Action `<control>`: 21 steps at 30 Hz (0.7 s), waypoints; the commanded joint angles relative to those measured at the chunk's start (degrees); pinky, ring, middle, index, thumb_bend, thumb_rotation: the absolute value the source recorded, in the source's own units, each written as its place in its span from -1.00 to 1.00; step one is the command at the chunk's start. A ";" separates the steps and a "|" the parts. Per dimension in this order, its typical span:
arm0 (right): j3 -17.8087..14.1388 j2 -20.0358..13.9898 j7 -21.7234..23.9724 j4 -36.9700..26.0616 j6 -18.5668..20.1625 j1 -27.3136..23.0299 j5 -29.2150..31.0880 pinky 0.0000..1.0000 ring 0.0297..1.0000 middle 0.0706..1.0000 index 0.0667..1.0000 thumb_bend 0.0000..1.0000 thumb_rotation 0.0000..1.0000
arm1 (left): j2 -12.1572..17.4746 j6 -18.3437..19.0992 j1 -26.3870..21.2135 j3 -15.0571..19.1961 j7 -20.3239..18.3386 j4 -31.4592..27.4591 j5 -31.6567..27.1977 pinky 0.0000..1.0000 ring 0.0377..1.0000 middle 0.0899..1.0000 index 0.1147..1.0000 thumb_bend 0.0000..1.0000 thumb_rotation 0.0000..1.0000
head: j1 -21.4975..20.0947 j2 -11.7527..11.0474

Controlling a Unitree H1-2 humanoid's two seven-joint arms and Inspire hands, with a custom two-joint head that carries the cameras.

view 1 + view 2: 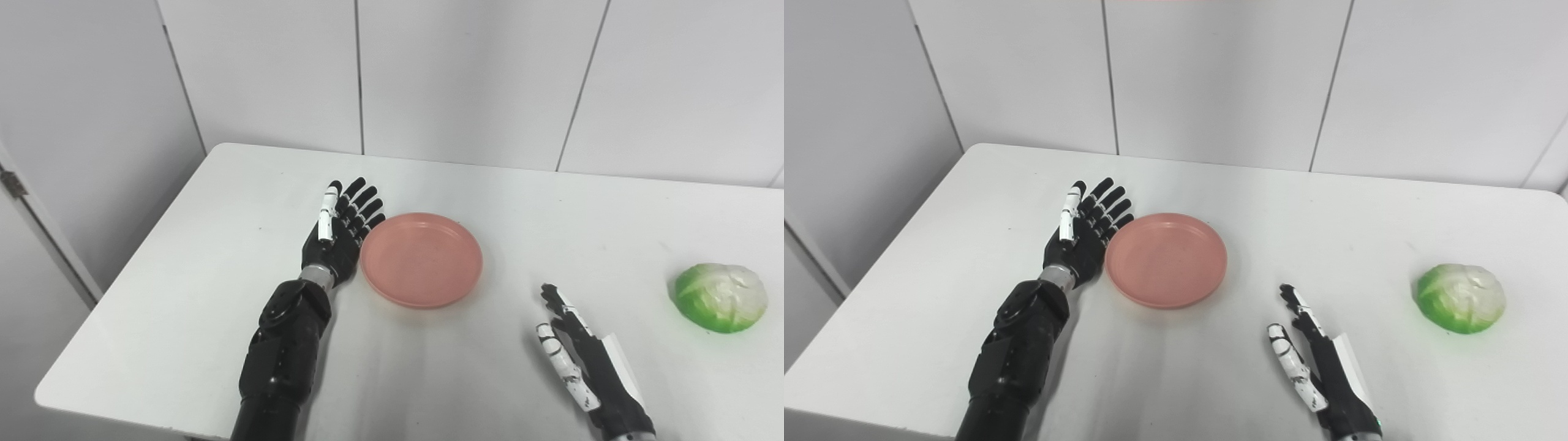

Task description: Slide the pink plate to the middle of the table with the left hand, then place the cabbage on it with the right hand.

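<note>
The pink plate (421, 258) lies flat on the white table (184, 294), a little left of its middle. My left hand (340, 233) is open, fingers straight and pointing away, its edge right against the plate's left rim. A green and white cabbage (721, 297) sits near the table's right side. My right hand (572, 349) is open and held edge-on near the front of the table, to the right of the plate and well left of the cabbage, holding nothing.
White wall panels (465, 79) stand right behind the table's far edge. The table's left edge drops off beside a grey wall (79, 153). Bare tabletop lies between the plate and the cabbage.
</note>
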 commanded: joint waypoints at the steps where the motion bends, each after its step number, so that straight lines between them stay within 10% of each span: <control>1: 0.22 0.75 -0.45 -1.00 0.96 -1.36 -0.15 0.78 0.84 0.84 0.85 -0.59 1.00 | -0.51 1.60 0.85 -1.28 -0.87 -0.34 0.89 0.83 0.81 0.80 0.73 -0.27 1.00 | -0.65 0.32; 21: 1.02 2.19 -1.19 -0.94 1.28 -1.87 -0.88 0.78 0.85 0.84 0.84 -0.60 1.00 | -0.86 2.97 3.89 -5.58 -3.62 -3.03 1.94 0.86 0.83 0.81 0.76 -0.25 1.00 | -4.54 1.73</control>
